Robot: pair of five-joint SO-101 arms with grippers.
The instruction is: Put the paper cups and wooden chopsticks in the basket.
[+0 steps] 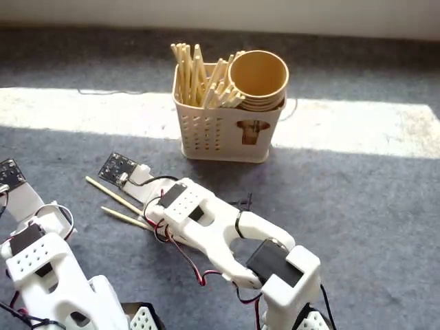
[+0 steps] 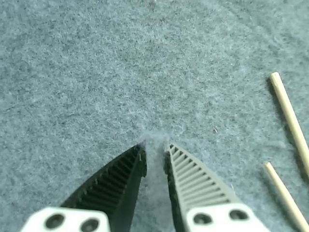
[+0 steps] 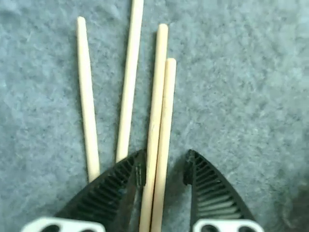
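A cream slotted basket [image 1: 223, 137] stands upright on the grey carpet, holding a bundle of wooden chopsticks [image 1: 199, 75] and stacked paper cups [image 1: 260, 77]. Several loose chopsticks [image 1: 115, 197] lie on the carpet in front of it. My right arm [image 1: 203, 218] stretches over them. In the right wrist view my right gripper [image 3: 164, 166] is open, low over the carpet, with two chopsticks [image 3: 159, 121] lying between its fingers and two more [image 3: 87, 101] beside it. My left gripper [image 2: 155, 155] hovers over bare carpet, slightly open and holding nothing, with two chopstick ends [image 2: 290, 116] off to one side.
A bright strip of sunlight [image 1: 82, 110] crosses the carpet behind and beside the basket. My left arm [image 1: 38, 258] sits at the near left corner, close beside the right arm. Open carpet lies to the right of the basket.
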